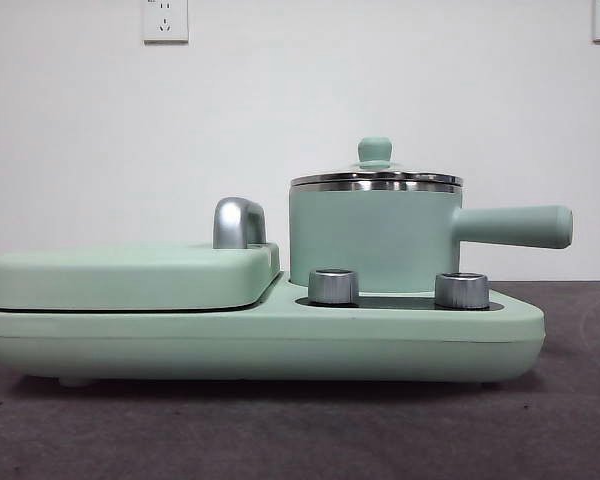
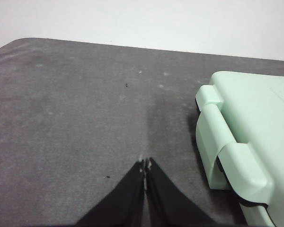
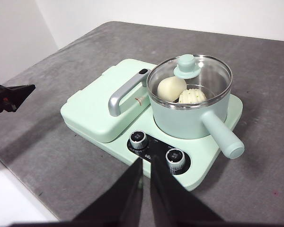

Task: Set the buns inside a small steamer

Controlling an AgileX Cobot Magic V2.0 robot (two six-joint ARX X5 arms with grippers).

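The small steamer (image 3: 189, 111) stands on the right side of a mint-green cooker, its glass lid (image 3: 191, 75) on. Through the lid I see both buns inside: a smooth rounded one (image 3: 170, 88) and a ridged one. The front view shows the steamer (image 1: 375, 235) lidded, with its handle pointing right and the buns hidden by its wall. My right gripper (image 3: 147, 163) hovers shut and empty in front of the cooker's knobs. Over bare table beside the griddle's corner, my left gripper (image 2: 145, 163) is shut and empty. It also shows as a black tip (image 3: 12, 97) off the cooker's left side.
The flat griddle (image 1: 130, 275) with its chrome handle (image 1: 238, 222) fills the cooker's left half. Two steel knobs (image 1: 333, 286) (image 1: 461, 290) sit on the front panel. The table is dark grey felt (image 2: 75, 109). A white wall stands behind it.
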